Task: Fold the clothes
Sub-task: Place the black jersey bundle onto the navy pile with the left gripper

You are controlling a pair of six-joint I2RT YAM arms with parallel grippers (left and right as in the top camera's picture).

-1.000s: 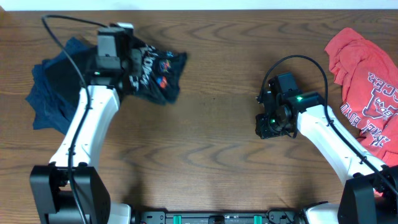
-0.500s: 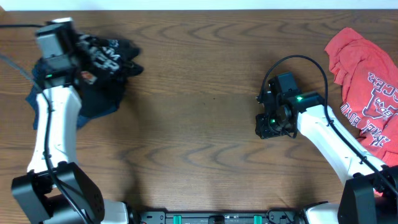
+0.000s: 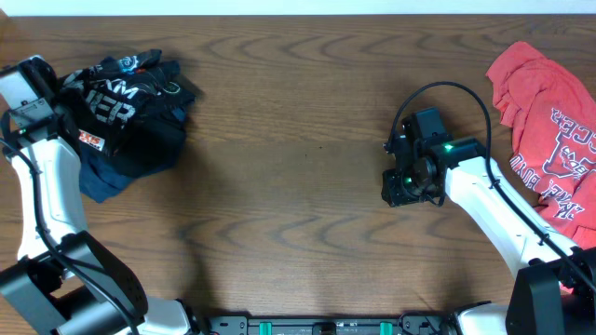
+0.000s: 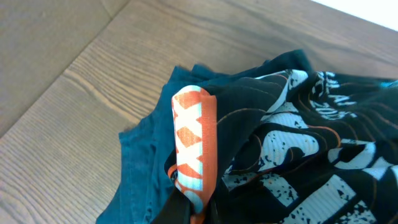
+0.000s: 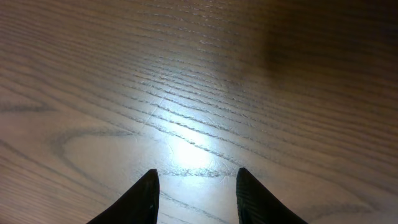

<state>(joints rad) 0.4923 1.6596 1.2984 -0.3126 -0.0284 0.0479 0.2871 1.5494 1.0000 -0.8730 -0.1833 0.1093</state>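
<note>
The black jersey [image 3: 130, 102] with white block lettering lies bunched at the far left of the table, on top of a dark blue garment [image 3: 102, 177]. My left gripper [image 3: 67, 104] is at the jersey's left edge. In the left wrist view the left gripper [image 4: 191, 210] is shut on an orange-and-white trimmed fold [image 4: 193, 143] of the jersey [image 4: 298, 137], with the blue garment [image 4: 146, 168] beneath. My right gripper [image 3: 402, 191] hovers right of centre over bare wood. The right wrist view shows the right gripper [image 5: 196, 186] open with nothing between its fingers.
A crumpled red T-shirt [image 3: 549, 112] with white lettering lies at the right edge of the table. The table's far edge runs just behind the black jersey. Bare brown wood stretches between the two arms.
My left arm has swung left, dragging the black jersey from left of centre to the far left, onto the blue garment. The right arm has stayed put.
</note>
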